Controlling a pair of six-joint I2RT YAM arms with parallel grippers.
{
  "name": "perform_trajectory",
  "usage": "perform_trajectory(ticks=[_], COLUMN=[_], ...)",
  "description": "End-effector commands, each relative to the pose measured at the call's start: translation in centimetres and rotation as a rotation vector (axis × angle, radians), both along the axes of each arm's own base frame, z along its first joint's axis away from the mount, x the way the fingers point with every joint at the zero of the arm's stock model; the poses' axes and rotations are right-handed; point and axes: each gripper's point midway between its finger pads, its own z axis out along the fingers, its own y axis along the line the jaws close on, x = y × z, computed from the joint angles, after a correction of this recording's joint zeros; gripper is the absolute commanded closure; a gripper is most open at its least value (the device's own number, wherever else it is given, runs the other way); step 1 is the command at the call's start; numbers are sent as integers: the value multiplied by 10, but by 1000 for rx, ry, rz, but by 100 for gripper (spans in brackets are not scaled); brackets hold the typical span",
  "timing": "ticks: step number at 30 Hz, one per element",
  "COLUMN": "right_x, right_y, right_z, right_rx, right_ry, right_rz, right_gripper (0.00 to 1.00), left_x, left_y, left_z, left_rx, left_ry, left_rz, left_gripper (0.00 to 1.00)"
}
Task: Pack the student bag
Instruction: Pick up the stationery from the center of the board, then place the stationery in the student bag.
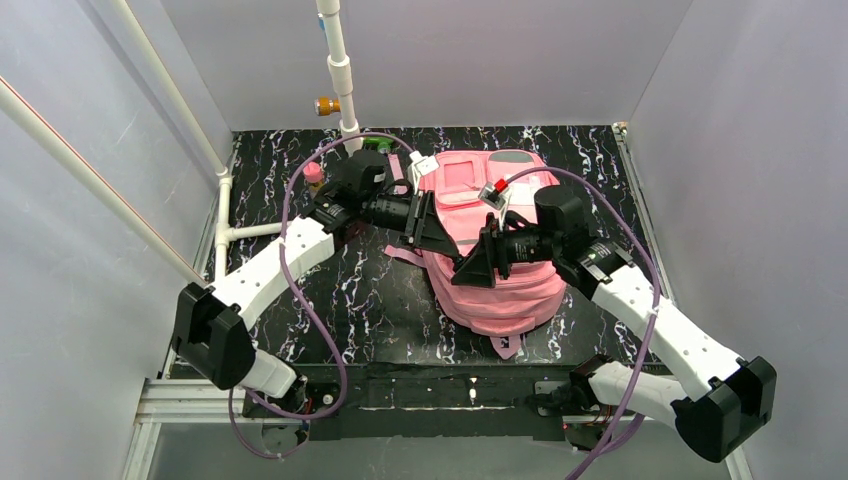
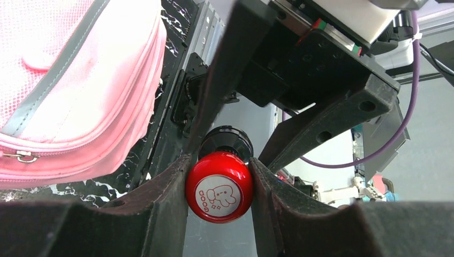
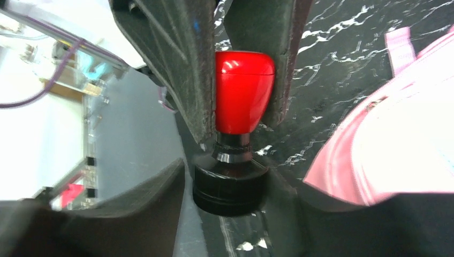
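Pink: one student bag [image 1: 505,290]; left gripper [image 2: 218,166] grips one stamp [image 2: 219,190]

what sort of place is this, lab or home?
Probably a lab test booth: plain grey walls box in a black marbled table, white pipe frame on the left, two robot arms bolted at its edge.

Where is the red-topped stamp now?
Left wrist view, bottom centre: the red-topped stamp sits clamped in the left gripper, beside the student bag.
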Motion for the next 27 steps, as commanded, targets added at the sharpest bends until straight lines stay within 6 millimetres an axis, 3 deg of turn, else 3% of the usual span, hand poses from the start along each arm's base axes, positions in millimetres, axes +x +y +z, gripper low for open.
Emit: perform_trajectory(ticks=[1, 5, 6, 7, 9, 11, 15, 18, 21, 24, 27], right_x=[-2, 12, 19, 23, 32, 35, 34, 33, 30, 26, 22], right_y=[-5, -14, -20, -28, -51, -79, -135, -169, -197, -209, -202], right_z=[13, 7, 2, -6, -15, -16, -7, 4, 14, 19, 20], right_rx=[26, -34, -71, -131, -263, -374, -531, -600, -632, -633, -596], right_ry=[-47, -55, -51, -34, -15, -11, -17, -29, -53, -71, -60], right_rz=[-30, -153, -208, -268, -392, -516, -763, -929, -1058, -1106, -1070], right_gripper=[52, 90, 98, 99, 99, 99, 99, 99, 99, 99, 99], left_x=[-5, -8, -8, -4, 7, 18, 16, 10, 21, 35, 50], left_y=[-7, -12, -12, -11, -5, 3, -4, -24, -43, -59, -68], left_z=[18, 23, 25, 23, 25, 17, 5, -19, -46, -56, -61], left_rx=[-41, -52, -53, -27, 8, 43, 67, 149, 277, 327, 385], left_ry=[-23, -16, -24, -44, -174, -328, -791, -1169, -1386, -1497, -1533], left_rz=[-50, -78, -74, -36, 39, 116, 130, 63, 6, 43, 85], left_gripper=[100, 100, 89, 72, 31, 19, 12, 10, 12, 13, 15])
